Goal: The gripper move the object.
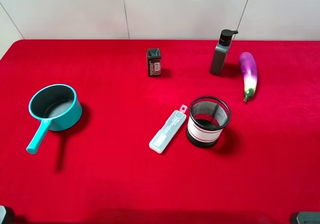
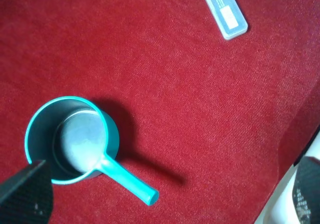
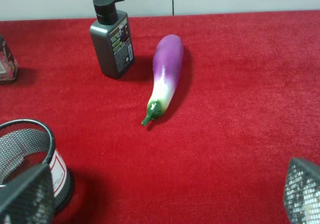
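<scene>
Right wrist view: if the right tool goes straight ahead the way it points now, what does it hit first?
Probably the eggplant, which lies nearly dead ahead between the open fingers. The mesh cup sits off to one side by the other finger and may be clipped; depth is unclear.

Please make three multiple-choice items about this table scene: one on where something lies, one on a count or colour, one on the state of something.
1. What lies directly beside the round black wire-mesh cup with the white label band?
A. the clear flat plastic case
B. the teal saucepan
C. the purple eggplant

2. How many separate things sit on the red cloth?
A. four
B. six
C. eight

3. How is the dark grey pump bottle standing?
A. lying on its side
B. upside down
C. upright

Answers:
1. A, the case's end almost meets the cup's left side.
2. B, the high view shows saucepan, small black box, bottle, eggplant, case and cup.
3. C, its pump head points up.
</scene>
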Tool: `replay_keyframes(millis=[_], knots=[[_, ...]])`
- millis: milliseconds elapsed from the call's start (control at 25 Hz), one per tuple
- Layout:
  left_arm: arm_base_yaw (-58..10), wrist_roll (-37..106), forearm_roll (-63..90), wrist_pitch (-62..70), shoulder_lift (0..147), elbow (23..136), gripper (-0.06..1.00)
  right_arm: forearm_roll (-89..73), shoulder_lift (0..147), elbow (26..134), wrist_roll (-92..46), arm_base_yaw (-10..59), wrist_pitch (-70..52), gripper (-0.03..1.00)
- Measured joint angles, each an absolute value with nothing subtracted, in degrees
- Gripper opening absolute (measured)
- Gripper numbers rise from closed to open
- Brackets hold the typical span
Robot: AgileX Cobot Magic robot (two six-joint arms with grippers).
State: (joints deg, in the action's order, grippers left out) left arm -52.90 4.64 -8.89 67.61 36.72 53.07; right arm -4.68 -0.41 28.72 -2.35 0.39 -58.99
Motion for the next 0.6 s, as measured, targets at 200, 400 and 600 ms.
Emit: replay_keyframes(millis=[200, 400, 600], knots=[[-48.1, 4.7, -9.7, 67.6, 29.5, 48.8, 0.94, -4.7, -0.4, 28.7, -2.3, 0.4, -59.0, 0.69], [-38.1, 4.7, -9.9, 67.3, 21.9, 44.3, 0.94, -4.7, -0.4, 28.7, -2.3, 0.4, -59.0, 0.69], [-28.0, 4.7, -8.4, 64.1, 15.1, 39.6, 0.94, -4.7, -0.4, 28.7, -2.3, 0.4, -59.0, 0.69]])
